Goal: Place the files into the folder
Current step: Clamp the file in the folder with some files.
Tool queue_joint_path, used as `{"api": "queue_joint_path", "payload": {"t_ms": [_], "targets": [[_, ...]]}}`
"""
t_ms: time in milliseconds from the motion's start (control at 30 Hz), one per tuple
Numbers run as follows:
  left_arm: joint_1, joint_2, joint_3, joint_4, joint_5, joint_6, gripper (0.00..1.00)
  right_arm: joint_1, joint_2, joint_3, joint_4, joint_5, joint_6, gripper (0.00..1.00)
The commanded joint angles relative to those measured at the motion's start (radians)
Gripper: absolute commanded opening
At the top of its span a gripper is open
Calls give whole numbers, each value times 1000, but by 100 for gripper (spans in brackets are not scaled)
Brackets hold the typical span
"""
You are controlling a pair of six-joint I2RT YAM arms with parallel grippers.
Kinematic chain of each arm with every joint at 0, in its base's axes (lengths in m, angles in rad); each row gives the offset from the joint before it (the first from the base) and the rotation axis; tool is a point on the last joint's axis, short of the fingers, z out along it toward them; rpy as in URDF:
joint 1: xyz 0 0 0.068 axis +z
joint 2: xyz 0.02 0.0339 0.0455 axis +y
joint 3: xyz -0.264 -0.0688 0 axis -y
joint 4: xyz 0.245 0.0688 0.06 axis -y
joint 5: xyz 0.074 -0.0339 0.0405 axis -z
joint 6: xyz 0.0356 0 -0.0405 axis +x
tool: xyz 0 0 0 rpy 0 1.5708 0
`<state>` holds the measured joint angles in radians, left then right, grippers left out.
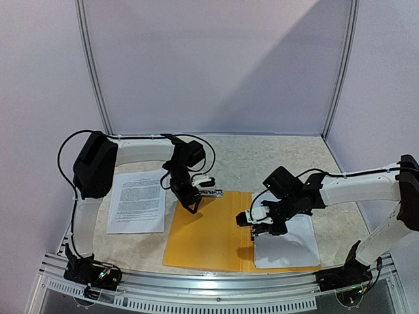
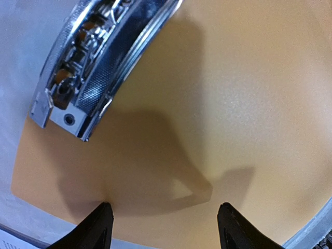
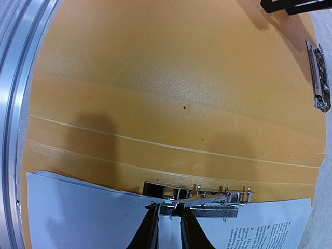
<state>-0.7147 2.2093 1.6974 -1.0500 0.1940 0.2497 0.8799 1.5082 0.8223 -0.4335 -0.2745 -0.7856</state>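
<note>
Nearest us, an aluminium rail point(image 1: 216, 278) runs along the front edge of the table point(image 1: 262, 157). Just behind it the folder point(image 1: 203, 239) lies opened flat, inside face up, with its spine creases running front to back between 2 orange panels.

We record the files in 2 places. A stack of white sheets point(image 1: 288, 245) rests on the folder's right panel, with its inner edge beside the spine creases. 1 printed sheet point(image 1: 137, 199) lies on the table just left of the folder, outside it.

We find the right gripper point(image 1: 252, 227) low over the stack's inner edge. In the right wrist view its fingers point(image 3: 149, 228) are drawn nearly together and clenched on a tab of the metal clip point(image 3: 197, 199) that sits along that edge.

We find the left gripper point(image 1: 194, 208) above the far part of the left panel. Its jaws are released and stand wide, grasping nothing, with only bare orange between the tips. A second metal clip point(image 2: 98, 57) lies along the middle of that panel's far edge, near the fingers but apart from them.
</note>
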Motion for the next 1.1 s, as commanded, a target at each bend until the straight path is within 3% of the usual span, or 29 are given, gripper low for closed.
{"api": "queue_joint_path", "payload": {"t_ms": [0,233,500,867,1067], "targets": [[-13,-2,64,-51,33,-12,71,30,17,-20,-48,-2,-34,16],[-15,-20,148,-120,35,-21,71,36,47,4,-44,46,-23,16],[-61,16,243,-132,131,-36,71,36,45,49,-19,63,34,16],[-102,24,189,-110,141,-45,71,-14,-34,130,22,43,218,17],[-110,32,127,-71,142,-54,71,-64,41,153,1,177,289,17]]}}
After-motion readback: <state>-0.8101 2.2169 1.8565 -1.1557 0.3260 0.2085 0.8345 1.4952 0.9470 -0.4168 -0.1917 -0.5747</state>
